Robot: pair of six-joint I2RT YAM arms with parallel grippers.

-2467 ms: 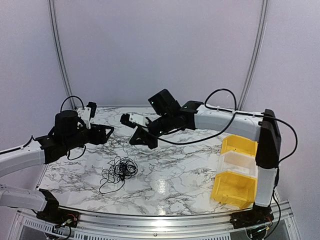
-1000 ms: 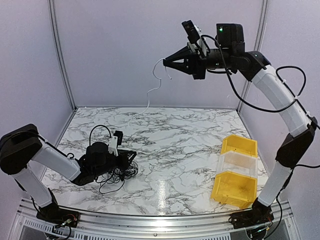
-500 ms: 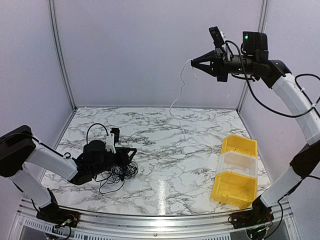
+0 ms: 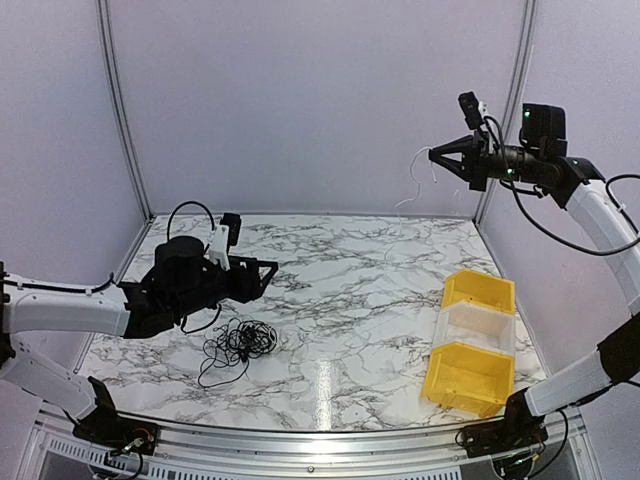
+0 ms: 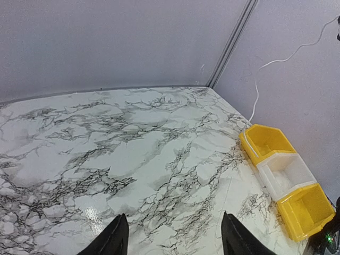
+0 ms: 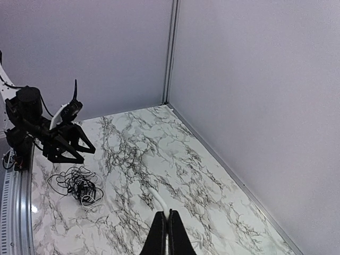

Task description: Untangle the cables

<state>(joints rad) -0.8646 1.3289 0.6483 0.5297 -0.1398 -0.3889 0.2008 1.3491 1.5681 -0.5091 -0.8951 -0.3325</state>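
The black cables (image 4: pixel 238 345) lie in a small loose bundle on the marble table, also seen in the right wrist view (image 6: pixel 77 183). My right gripper (image 4: pixel 437 155) is high at the right, above the back of the table, shut on the thin white cable (image 4: pixel 410 188), which hangs free below it. The right wrist view shows the gripper (image 6: pixel 169 228) closed on the white cable (image 6: pixel 159 201). In the left wrist view the white cable (image 5: pixel 255 101) dangles down toward the yellow bin. My left gripper (image 4: pixel 262 270) is open and empty, raised above and behind the bundle; its tips (image 5: pixel 175 241) are wide apart.
A row of three bins (image 4: pixel 478 340), yellow, clear, yellow, stands at the table's right edge and shows in the left wrist view (image 5: pixel 287 170). Purple walls close in the back and sides. A metal rail (image 4: pixel 300 440) runs along the front.
My right gripper has swung right and up with the white cable, now fully clear of the bundle. My left gripper has lifted off the black bundle and moved up and back.
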